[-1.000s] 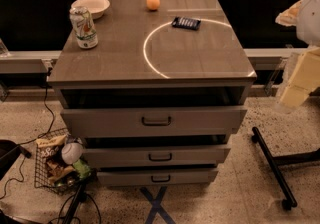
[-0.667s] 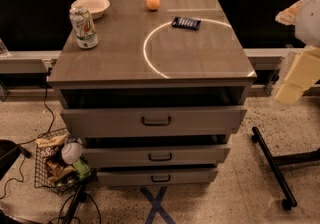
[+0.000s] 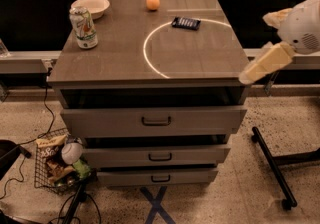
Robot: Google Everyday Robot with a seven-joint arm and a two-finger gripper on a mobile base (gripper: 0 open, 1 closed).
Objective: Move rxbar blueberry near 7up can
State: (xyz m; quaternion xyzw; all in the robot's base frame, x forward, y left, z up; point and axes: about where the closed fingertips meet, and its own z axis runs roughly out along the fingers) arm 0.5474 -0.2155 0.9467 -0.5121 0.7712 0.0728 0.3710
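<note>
The rxbar blueberry (image 3: 186,22), a small flat dark blue bar, lies on the cabinet top (image 3: 200,58) at the back right, on a bright light ring. The 7up can (image 3: 83,27) stands upright at the left side of the top, far from the bar. My gripper (image 3: 266,59), white and cream, hangs in the air off the cabinet's right edge, well above the height of the top. It is to the right of the bar and nearer the camera, touching nothing.
A shallow white bowl (image 3: 91,6) sits behind the can. An orange (image 3: 153,2) sits at the back centre. Three drawers (image 3: 155,120) are pulled slightly out below. A wire basket of snacks (image 3: 57,165) and a black wheeled stand leg (image 3: 272,168) are on the floor.
My gripper has moved left and slightly down, closer to the cabinet's right edge. The bar, the can, the bowl and the orange have not moved.
</note>
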